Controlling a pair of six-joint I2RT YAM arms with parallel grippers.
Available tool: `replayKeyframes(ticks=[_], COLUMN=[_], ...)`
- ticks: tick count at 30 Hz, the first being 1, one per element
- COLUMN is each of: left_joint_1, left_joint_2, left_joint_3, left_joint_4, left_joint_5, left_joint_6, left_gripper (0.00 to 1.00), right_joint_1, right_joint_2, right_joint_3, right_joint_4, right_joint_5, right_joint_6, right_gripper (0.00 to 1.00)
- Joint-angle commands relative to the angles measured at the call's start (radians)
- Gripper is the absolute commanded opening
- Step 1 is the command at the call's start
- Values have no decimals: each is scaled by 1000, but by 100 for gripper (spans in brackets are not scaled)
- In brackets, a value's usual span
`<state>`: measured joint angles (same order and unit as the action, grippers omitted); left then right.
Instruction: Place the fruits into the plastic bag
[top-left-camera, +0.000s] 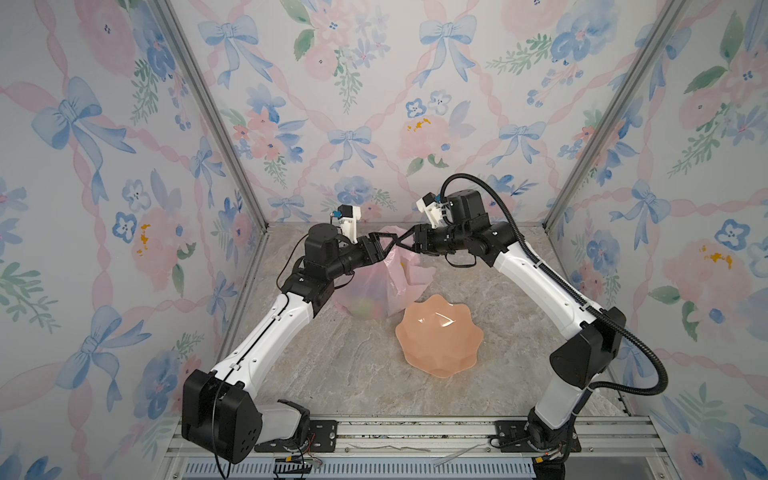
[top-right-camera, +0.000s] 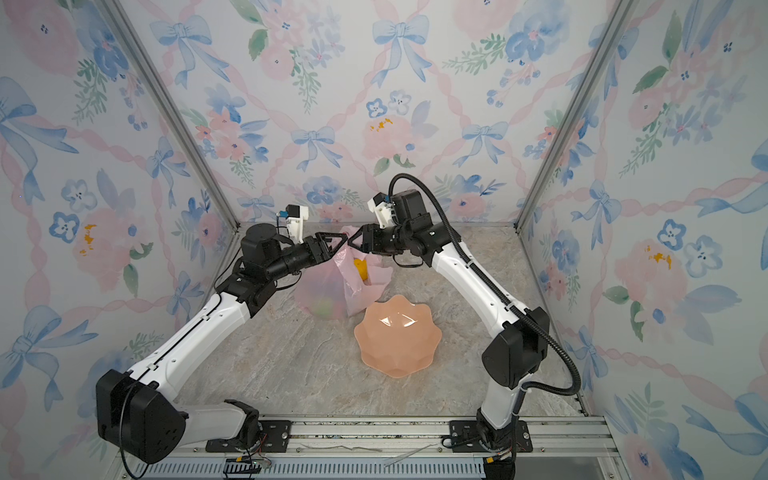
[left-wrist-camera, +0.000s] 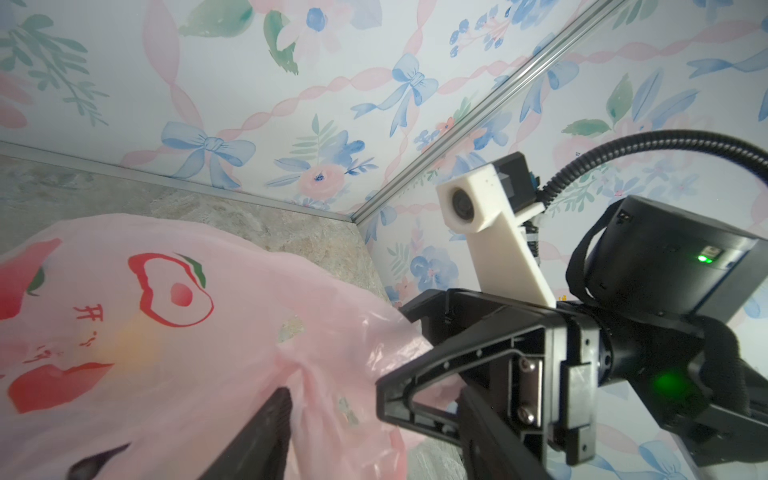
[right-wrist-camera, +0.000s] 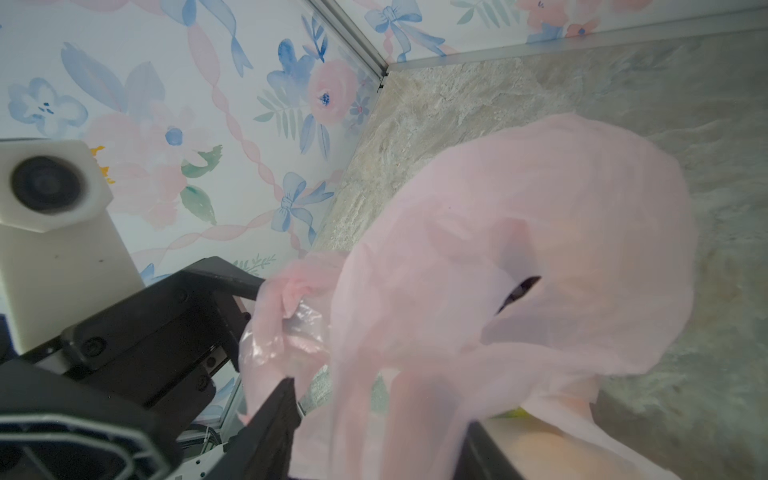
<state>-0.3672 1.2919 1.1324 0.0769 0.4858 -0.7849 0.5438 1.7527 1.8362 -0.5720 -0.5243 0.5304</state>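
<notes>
both jaws apart at the top of the pink bag

nearest the camera, the aluminium rail (top-left-camera: 415, 428) carries the two arm bases along the front edge of the marble-patterned table (top-left-camera: 332, 374). beyond it the peach scalloped bowl (top-left-camera: 439, 337) sits upright. just behind the bowl, toward the back wall, stands the plastic bag (top-left-camera: 372, 286). its body rests on the table and its gathered top rises to where the two grippers meet, nearly tip to tip. the left gripper (top-left-camera: 390, 248) is released, fingers spread, with thin pink film lying between them in the left wrist view. the right gripper (top-left-camera: 406, 240) is likewise unclenched, with bag film draped across its gap. the fruits (top-left-camera: 362, 308) are inside the bag: a greenish shape shows through the film low down, and a yellow fruit (top-right-camera: 360, 268) shows in a top view at the bag's mouth.
</notes>
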Motion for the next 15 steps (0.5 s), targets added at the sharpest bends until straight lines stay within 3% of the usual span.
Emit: replayKeyframes(ticks=[1,5,14,15], left_joint_1=[1,14,156,171], left_joint_2=[-71,-139,-304,-320], left_joint_3=[38,37,3,-1], left_joint_4=[-89,-197,-341,-352], left_joint_5=[-19,-47,-107,-136], left_joint_6=[76,138,214,226], left_gripper=[82,98,98,98], right_joint_1=[-36,-71,-224,-244], right_joint_2=[-93,-191,-369,-388], right_joint_3=[-12,-46,-114,-120], right_joint_4=[-2,-51,-177,-197], right_joint_5=[20,65,153,190], right_joint_6=[-21,-62,-148,-171], right_gripper=[70,85,91,96])
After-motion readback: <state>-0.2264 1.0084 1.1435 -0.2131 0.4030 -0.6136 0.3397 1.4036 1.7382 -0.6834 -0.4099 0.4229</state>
